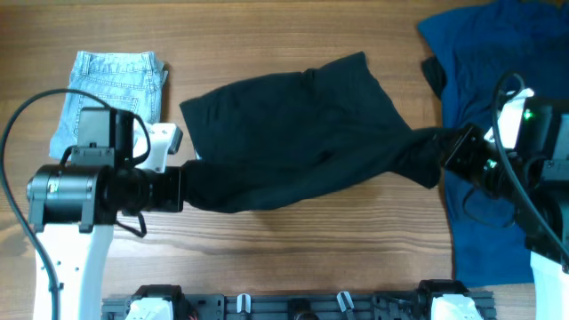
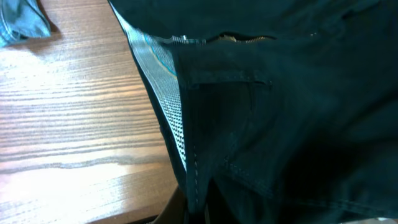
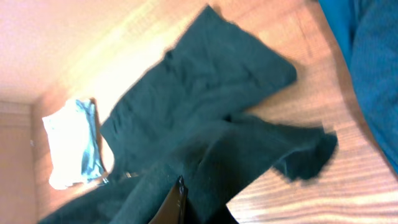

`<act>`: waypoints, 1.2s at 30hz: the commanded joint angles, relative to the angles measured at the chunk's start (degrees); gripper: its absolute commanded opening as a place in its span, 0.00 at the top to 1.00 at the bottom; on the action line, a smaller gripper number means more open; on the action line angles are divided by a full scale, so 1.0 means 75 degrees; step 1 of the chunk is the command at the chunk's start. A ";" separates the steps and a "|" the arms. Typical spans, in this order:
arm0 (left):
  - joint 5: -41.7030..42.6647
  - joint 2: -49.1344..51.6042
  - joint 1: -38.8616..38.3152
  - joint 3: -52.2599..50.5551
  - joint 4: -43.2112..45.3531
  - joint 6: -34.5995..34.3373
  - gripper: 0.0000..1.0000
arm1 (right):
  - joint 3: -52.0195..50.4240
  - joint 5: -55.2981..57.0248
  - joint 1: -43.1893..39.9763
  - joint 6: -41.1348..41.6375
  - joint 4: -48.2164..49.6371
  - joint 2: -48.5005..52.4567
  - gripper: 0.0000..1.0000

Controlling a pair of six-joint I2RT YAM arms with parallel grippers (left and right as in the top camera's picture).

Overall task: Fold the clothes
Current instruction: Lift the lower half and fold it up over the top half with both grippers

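Observation:
The black shorts [image 1: 293,133] lie stretched across the middle of the wooden table, held at both ends. My left gripper [image 1: 188,188] is shut on the shorts' left edge, near the waistband and zip [image 2: 186,149]. At the right, a drawn-out leg of the shorts runs into my right gripper [image 1: 449,151], which is shut on it. In the right wrist view the black shorts [image 3: 205,118] spread away from two dark fingertips [image 3: 180,190]. Small light-blue denim shorts [image 1: 111,93] lie folded at the back left. A royal-blue garment [image 1: 498,98] covers the right side.
The left arm's black body and cable [image 1: 80,191] sit over the table's left front. The right arm [image 1: 533,142] hangs over the blue garment. A rail with fixtures [image 1: 293,305] runs along the front edge. Bare wood [image 1: 338,240] shows in front of the shorts.

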 commanded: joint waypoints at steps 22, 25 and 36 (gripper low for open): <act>-0.2515 0.5246 0.0012 0.0108 0.6126 -0.0204 0.12 | 0.0198 -0.1851 -0.0090 -0.0420 0.7286 0.7306 0.19; -0.2681 0.5053 0.0125 0.0350 0.5712 -0.0364 0.00 | 0.0204 -0.1848 -0.0408 -0.0883 0.6709 0.7102 0.09; 0.0070 0.4558 0.0052 0.0510 0.4322 -0.0020 0.44 | -0.0149 -0.0778 -0.0962 -0.2209 0.2532 0.6508 0.45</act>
